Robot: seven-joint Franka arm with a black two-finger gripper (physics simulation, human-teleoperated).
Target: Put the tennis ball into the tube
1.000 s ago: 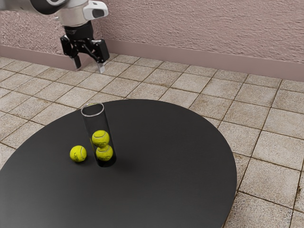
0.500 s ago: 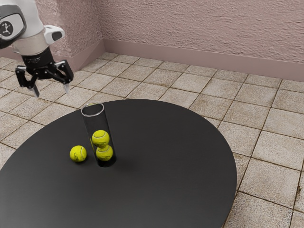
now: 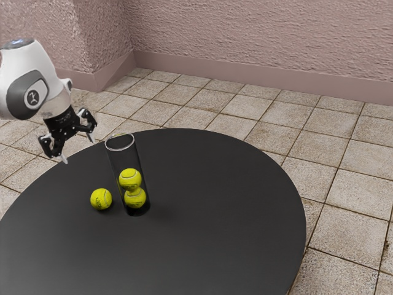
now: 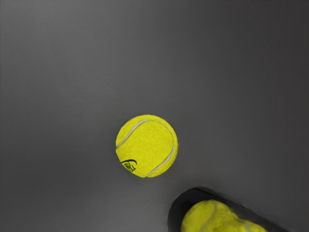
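My gripper [image 3: 78, 149] is open and holds nothing, up in the air, higher than the loose ball and off to its upper left in the exterior view. The loose tennis ball [image 3: 101, 199] rests on the table beside the tube's base; in the wrist view the same ball [image 4: 147, 146] lies near the middle. A clear tube [image 3: 121, 142] with a dark base stands upright, two tennis balls stacked inside. Part of the tube [image 4: 182, 208] with its yellow balls [image 4: 209, 217] appears in the wrist view, close to the loose ball.
The round black table [image 3: 227, 215] carries the ball and the tube. The tube's tall rim rises to the exterior view's right of my gripper. Beyond the table are the tiled floor [image 3: 344, 166] and a pink wall [image 3: 258, 37].
My hand has come lower and toward the table, after first swinging to the exterior view's left, and it has turned. The balls and the tube have not moved.
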